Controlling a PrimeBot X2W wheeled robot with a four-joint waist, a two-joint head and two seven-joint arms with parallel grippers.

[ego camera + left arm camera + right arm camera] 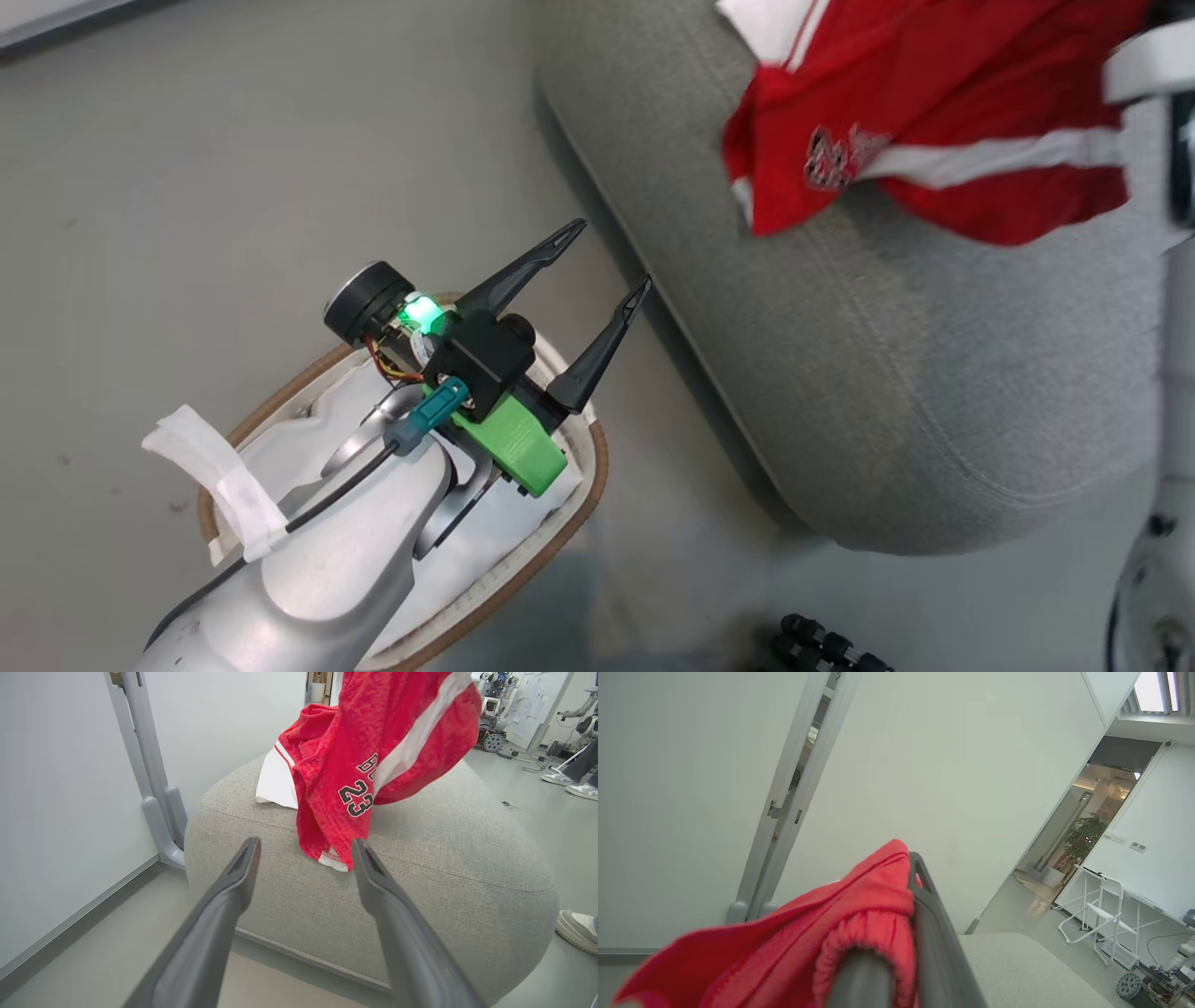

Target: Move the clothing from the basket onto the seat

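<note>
The right gripper's (903, 882) two dark fingers were pressed together on a bunched fold of the clothing (808, 942) – red fabric with a gathered, elastic-looking edge wrapped over one finger, the other finger bare beside it. From that pinch the red garment hung down over the seat (1017, 961). In the left wrist view the clothing (373, 742) draped in folds, a broad white stripe running across it and the number "23" under partly hidden letters, its lower hem reaching the seat's (444, 858) top near the front edge. Behind it a white panel with red stripes (275, 779) lay flat on the cushion; whether that was a separate garment could not be told.

The left gripper (613, 252) had its fingers spread wide with nothing between them. They pointed toward the near side of the seat (934, 373), out past the basket's (597, 457) brown woven rim. The left arm lay over the basket, whose white cloth liner (280, 439) showed beneath it. The basket stood on the grey floor (187, 233) just beside the seat, apart from it.

In the head view the clothing (934, 112) lay across the seat's far end, a pale part of the right arm (1148, 65) at its edge. A person's shoe (579, 928) rested on the floor beside the seat – two more (574, 784) were farther off.
</note>
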